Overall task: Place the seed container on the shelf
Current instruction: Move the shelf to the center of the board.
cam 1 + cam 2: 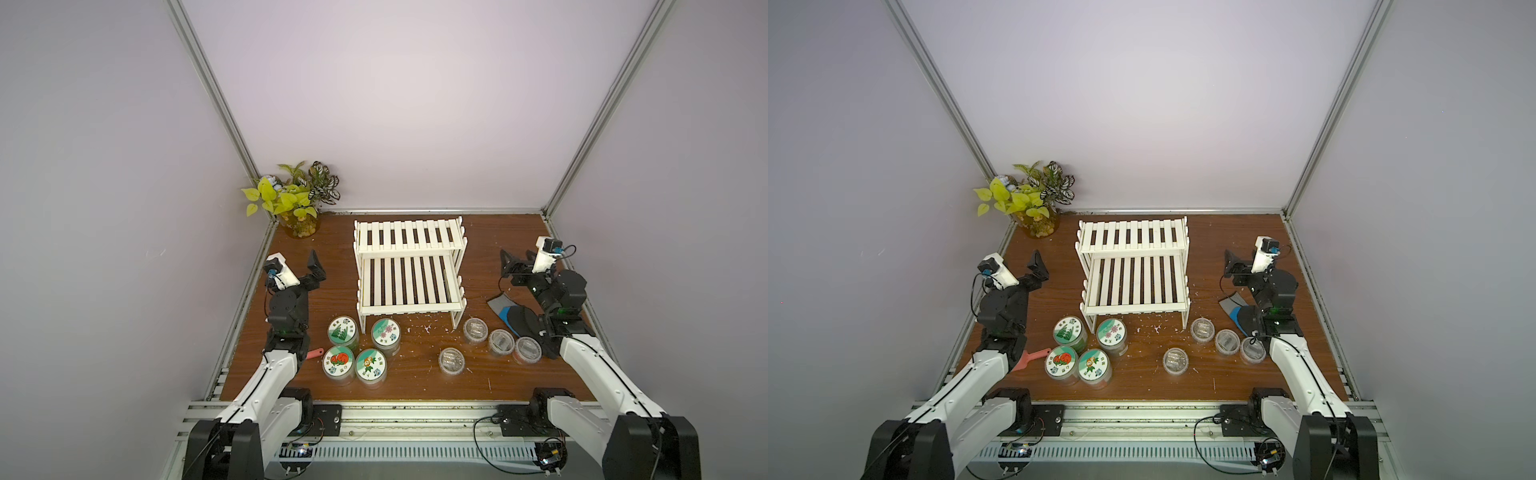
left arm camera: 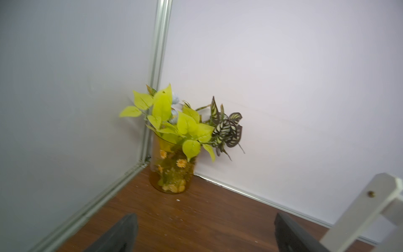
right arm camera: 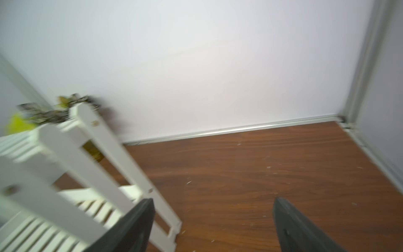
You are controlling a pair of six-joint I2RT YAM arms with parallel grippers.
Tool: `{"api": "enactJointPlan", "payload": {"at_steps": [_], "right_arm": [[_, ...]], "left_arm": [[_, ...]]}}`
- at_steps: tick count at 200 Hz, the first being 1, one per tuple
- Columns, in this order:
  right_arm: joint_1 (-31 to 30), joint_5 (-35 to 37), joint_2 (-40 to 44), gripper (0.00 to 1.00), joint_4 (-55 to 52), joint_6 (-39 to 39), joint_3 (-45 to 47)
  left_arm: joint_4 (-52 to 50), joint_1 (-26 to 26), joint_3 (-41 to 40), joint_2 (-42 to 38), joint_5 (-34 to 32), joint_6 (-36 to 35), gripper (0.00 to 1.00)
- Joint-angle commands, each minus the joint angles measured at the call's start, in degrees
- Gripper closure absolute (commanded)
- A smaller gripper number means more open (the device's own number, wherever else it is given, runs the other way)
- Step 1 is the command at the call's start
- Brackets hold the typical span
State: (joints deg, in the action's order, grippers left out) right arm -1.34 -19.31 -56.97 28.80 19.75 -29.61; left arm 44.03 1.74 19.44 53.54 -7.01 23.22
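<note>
Both the left hand [image 1: 316, 266] and the right hand [image 1: 509, 264] hang spread and empty beside the shelf [image 1: 409, 308], the seed containers [image 1: 385, 332] wait on the surface [image 1: 415, 374] just in front of it, so picking is not yet begun and, I judge, one hand must next go down around one of them.

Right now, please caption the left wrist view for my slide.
Open left pincer faces the potted plant in the corner, with part of the shelf in view.
</note>
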Motion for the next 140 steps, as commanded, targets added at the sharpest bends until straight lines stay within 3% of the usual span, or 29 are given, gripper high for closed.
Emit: {"api": "enactJointPlan", "payload": {"at_steps": [1,12,35,65,92,140], "right_arm": [[-1.84,-21.78,-0.16,0.14,-6.26,10.24,0.93],[-3.55,-22.91,-0.16,0.14,-10.14,9.37,0.78],[-7.85,-20.75,0.02,0.15,-14.37,7.39,1.24],[-12.13,-18.62,-1.61,0.15,-16.78,6.37,0.11],[-12.97,-15.55,-2.75,0.18,-17.12,6.24,0.28],[-12.9,-19.78,-7.14,0.2,-9.25,9.63,-0.4]], "left_arm": [[-7.55,-0.77,-0.16,0.24,21.86,9.13,0.02],[-8.45,-0.77,0.68,1.34,28.88,10.41,0.04],[-12.68,-0.24,2.83,3.91,37.23,13.5,0.02],[-18.77,5.08,3.92,2.03,33.88,12.58,0.0],[-22.54,9.25,5.73,3.8,34.83,12.11,0.0],[-17.21,16.67,8.23,10.67,36.68,13.13,0.0]]}}
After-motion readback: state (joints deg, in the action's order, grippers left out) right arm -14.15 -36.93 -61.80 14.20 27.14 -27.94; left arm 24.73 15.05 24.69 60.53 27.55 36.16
